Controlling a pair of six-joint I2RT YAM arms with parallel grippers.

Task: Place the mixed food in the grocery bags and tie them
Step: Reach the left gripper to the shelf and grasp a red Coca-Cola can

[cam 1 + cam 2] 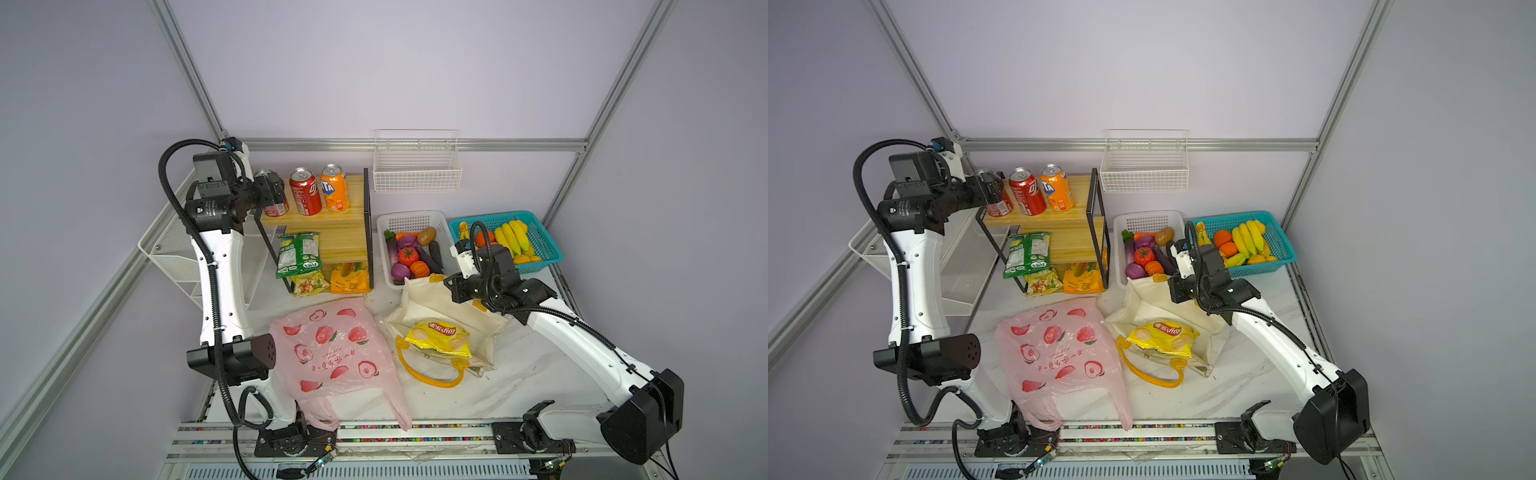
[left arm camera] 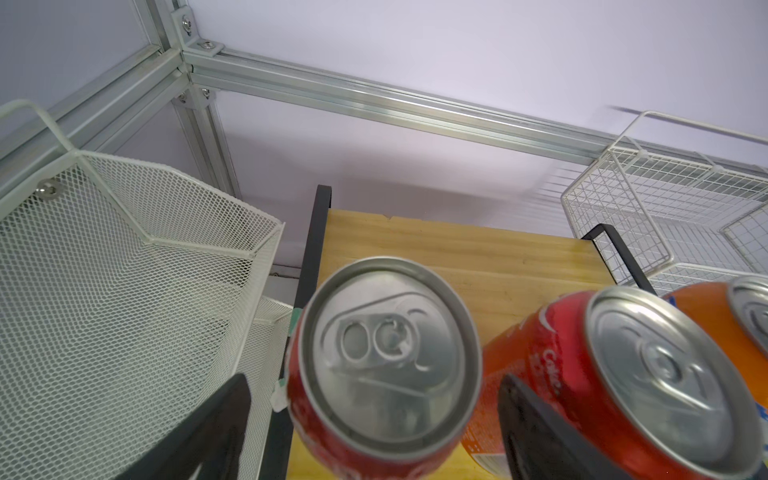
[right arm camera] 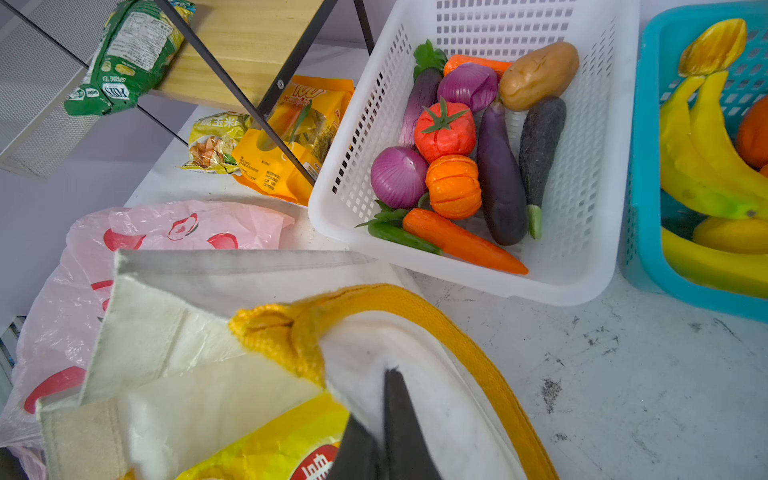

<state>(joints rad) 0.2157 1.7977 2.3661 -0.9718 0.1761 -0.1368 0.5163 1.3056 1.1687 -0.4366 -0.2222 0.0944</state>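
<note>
Three soda cans line the wooden shelf's top board (image 2: pixel 457 249); the left claw (image 2: pixel 374 377), arm reaching level, stands released astride the end red soda can (image 2: pixel 386 361) with a gap at each finger, mesh rack (image 2: pixel 124 270) close on one side, second red can (image 2: pixel 648 374) on the other. The right claw (image 3: pixel 384 419), wrist bent down, is clenched on the raised rim of the cream cloth tote (image 1: pixel 432 303), whose mouth holds the yellow chip packet (image 1: pixel 440 336). Alongside, the pink plastic bag (image 1: pixel 332 349) lies flat on the white desk (image 3: pixel 582 374); tomato (image 3: pixel 444 129), pumpkin (image 3: pixel 453 187), onion (image 3: pixel 399 176) and eggplant (image 3: pixel 500 183) lie in the white basket (image 3: pixel 582 249).
</note>
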